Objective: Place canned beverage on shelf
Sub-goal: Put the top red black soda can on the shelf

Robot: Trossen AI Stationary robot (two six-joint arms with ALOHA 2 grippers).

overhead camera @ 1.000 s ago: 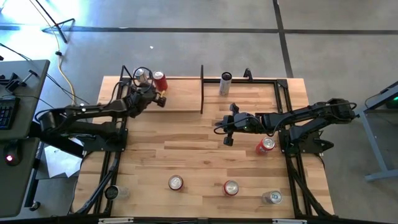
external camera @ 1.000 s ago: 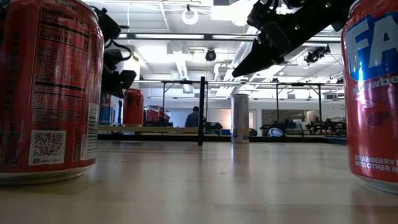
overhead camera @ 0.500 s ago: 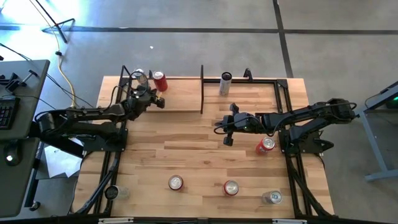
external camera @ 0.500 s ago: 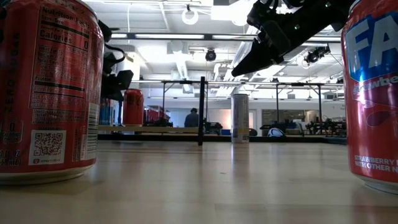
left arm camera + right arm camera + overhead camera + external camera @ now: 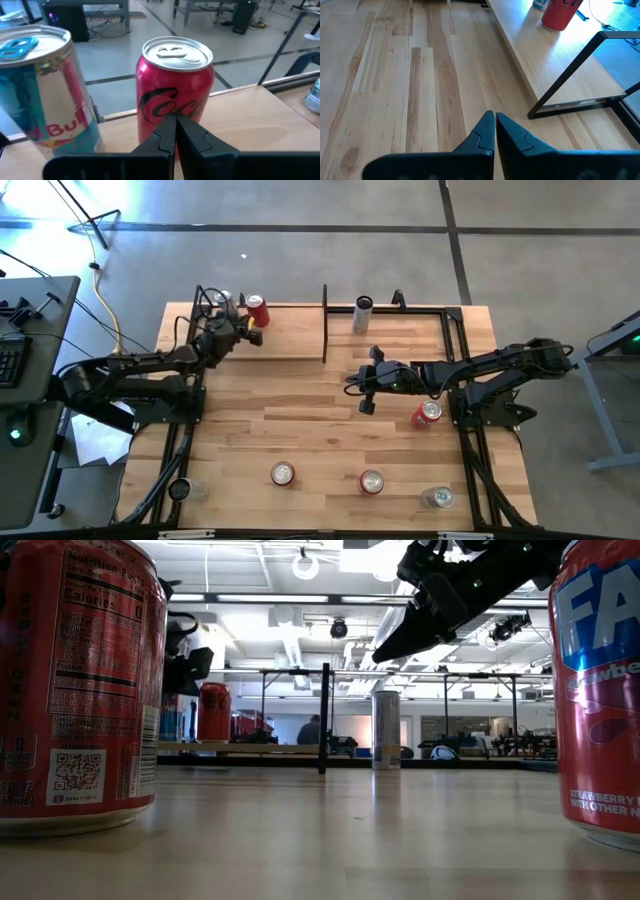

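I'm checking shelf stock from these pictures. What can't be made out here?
- Low view: silver-blue can hidden behind near red can.
- Low view: right-hand red can, label cut by the edge.
- High view: near-edge cans, brands too small.
- Left wrist view: red can, base hidden by left gripper.

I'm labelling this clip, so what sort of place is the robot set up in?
Probably a lab or workshop, not a shop: bare concrete floor, workbenches on metal legs behind the table, exposed ceiling ducts, and a person seated in the background.
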